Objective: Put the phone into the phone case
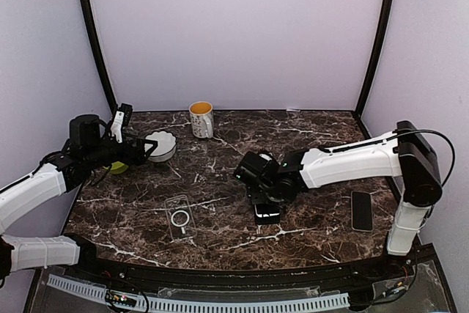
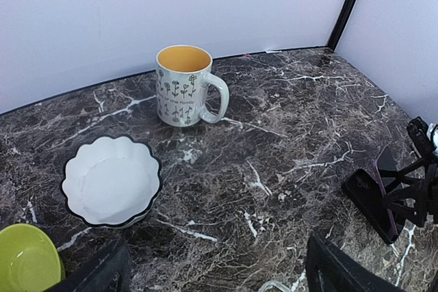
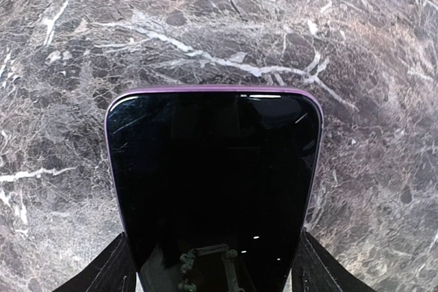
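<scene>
The clear phone case (image 1: 179, 216), with a white ring on its back, lies flat on the marble table's front left; a corner of it shows at the bottom of the left wrist view (image 2: 275, 286). My right gripper (image 1: 268, 194) is shut on a black phone with a purple edge (image 1: 267, 212), holding it by its long sides, tilted, just above the table to the right of the case. In the right wrist view the phone (image 3: 212, 169) fills the space between my fingers (image 3: 102, 275). My left gripper (image 1: 149, 149) is open and empty, by the white bowl.
A second black phone (image 1: 361, 210) lies flat at the right. A white scalloped bowl (image 2: 109, 181), a green bowl (image 2: 24, 261) and a flowered mug (image 2: 183, 85) stand at the back left. The table's front edge is just beyond the case.
</scene>
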